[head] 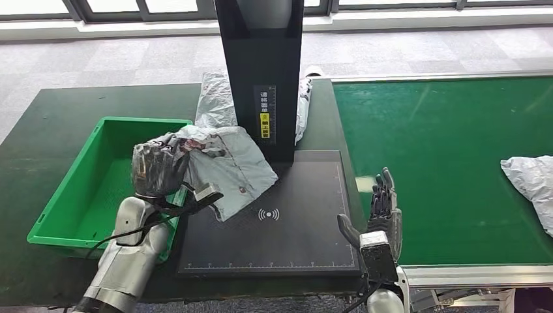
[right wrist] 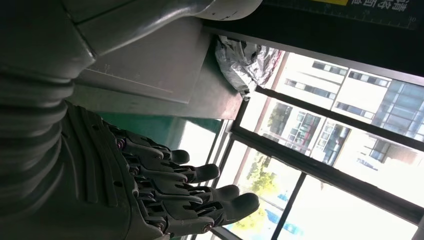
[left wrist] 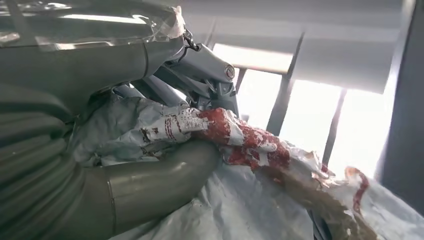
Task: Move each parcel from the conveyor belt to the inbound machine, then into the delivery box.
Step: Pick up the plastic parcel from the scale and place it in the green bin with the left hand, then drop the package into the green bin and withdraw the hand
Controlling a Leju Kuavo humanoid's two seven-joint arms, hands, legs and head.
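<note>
**Room around the scanner pad**

The black column point(head: 259, 72) blocked the pad's point(head: 287, 241) twelve o'clock edge, with a crumpled grey bag point(head: 215, 98) bunched behind it. The held parcel point(head: 228, 163) covered the pad's ten o'clock corner and overhung the green bin's point(head: 65, 195) near rim. The pad lay bare from three to six o'clock. The belt point(head: 443, 163) was open, save one parcel point(head: 531, 179) at its three o'clock edge.

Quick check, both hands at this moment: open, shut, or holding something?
Left hand: grips the grey parcel over the scanner plate's left edge.
Right hand: open, fingers spread, holding nothing.
</note>
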